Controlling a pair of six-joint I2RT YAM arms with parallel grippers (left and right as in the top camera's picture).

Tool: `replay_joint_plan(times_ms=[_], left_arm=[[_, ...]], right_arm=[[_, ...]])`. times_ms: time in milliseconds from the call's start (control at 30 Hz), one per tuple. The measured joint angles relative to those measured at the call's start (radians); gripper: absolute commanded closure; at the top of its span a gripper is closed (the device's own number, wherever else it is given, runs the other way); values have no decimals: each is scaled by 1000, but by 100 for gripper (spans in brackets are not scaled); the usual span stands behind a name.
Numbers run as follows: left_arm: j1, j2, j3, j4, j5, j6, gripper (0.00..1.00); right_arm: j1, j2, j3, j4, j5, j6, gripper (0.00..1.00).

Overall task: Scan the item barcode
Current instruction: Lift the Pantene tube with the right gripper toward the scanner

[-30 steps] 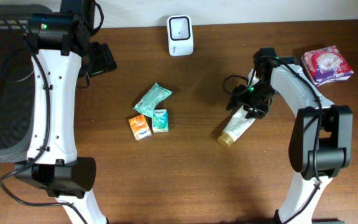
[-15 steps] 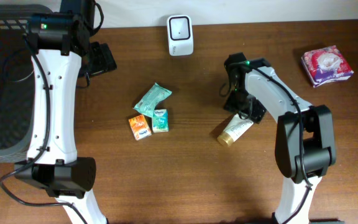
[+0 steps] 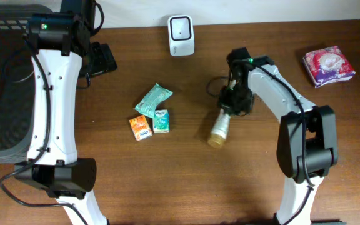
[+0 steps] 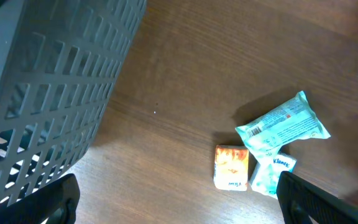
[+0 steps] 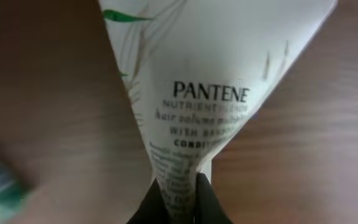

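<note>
White Pantene tube (image 5: 210,74), gold cap (image 3: 215,139)

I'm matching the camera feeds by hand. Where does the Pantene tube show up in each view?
Overhead: Pantene tube right of centre, held by the right end effector.
Left wrist: not in it.
Right wrist: fills the middle, tube body pinched at the bottom edge.
Shared landmark: the brown table, in all three.
</note>
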Motion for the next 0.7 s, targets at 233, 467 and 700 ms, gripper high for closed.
replay_joint_plan(times_ms=[233,467,700], left_arm=[[0,0,0,0,0,0,1],[0,0,0,-1,0,0,1],[0,0,0,0,0,0,1]], right_arm=[[1,6,-15,70,-315,-234,96],[-69,8,-57,-124,-159,-247,36],[69,13,190,-308,126,3,1]])
